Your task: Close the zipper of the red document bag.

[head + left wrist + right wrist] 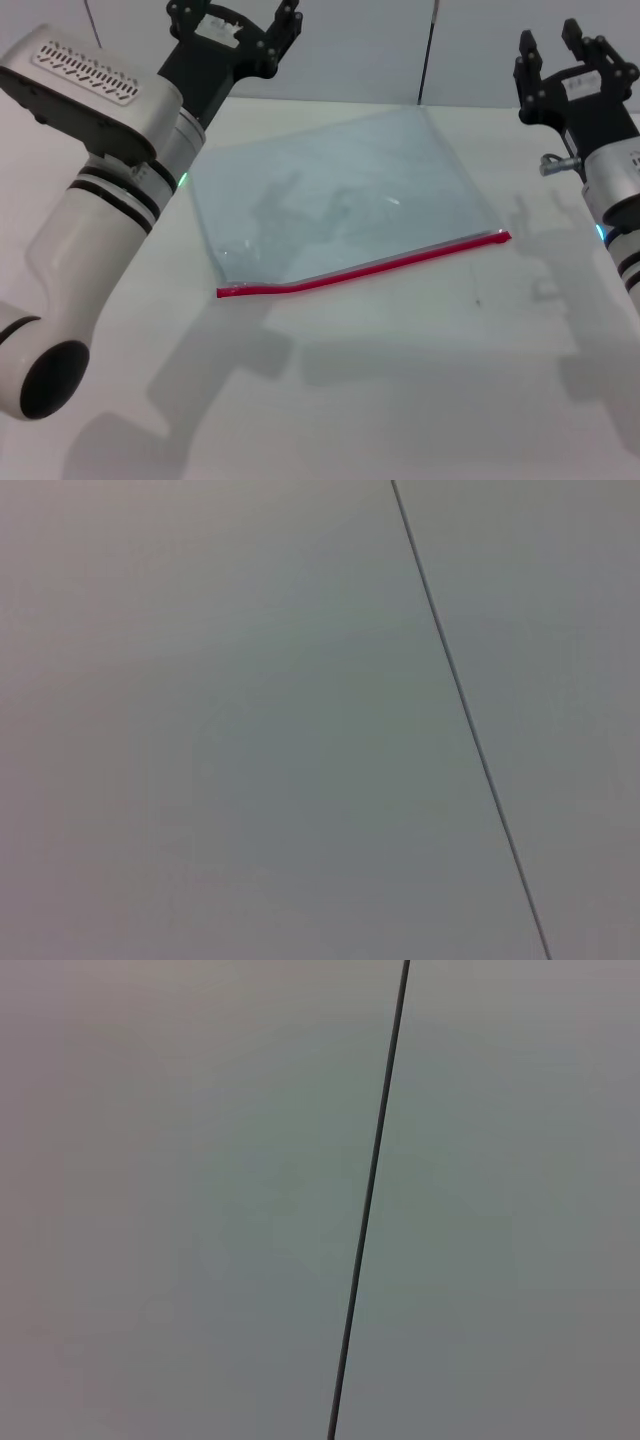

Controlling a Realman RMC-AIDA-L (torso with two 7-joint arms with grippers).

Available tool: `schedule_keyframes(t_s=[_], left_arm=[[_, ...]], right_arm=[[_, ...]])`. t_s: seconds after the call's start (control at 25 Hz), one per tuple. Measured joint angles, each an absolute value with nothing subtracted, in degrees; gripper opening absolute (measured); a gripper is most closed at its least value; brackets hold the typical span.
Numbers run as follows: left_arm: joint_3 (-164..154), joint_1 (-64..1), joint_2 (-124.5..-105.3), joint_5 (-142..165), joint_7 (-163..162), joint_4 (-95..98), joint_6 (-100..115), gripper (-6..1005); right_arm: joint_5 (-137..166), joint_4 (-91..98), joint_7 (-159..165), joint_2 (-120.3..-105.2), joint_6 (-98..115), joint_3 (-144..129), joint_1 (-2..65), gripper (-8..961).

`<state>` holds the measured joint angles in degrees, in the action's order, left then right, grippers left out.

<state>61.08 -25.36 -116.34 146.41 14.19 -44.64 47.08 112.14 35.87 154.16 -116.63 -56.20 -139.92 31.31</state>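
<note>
Head view shows me the document bag (340, 195) flat mid-table, red zipper (365, 265) nearest, both the left gripper (238, 18) and right gripper (562, 45) raised, released; slider unseen, so I'd find it before pinching

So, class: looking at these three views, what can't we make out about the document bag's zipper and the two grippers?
- Slider on the red zipper: too small in the head view.
- Whether the zipper is closed: unclear.
- Document bag: absent from both wrist views, which show blank wall.
- Left gripper: fingertips cut off by the top edge.
</note>
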Motion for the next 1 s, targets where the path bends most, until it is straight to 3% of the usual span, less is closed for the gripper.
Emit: schedule_keyframes(t_s=[1.0], left_arm=[[60.5,-31.3,-116.81,145.7,14.2,-43.3,51.7,715]], right_arm=[[103.4,35.8,160.0,-116.72,-65.3,-140.1,35.8,431]])
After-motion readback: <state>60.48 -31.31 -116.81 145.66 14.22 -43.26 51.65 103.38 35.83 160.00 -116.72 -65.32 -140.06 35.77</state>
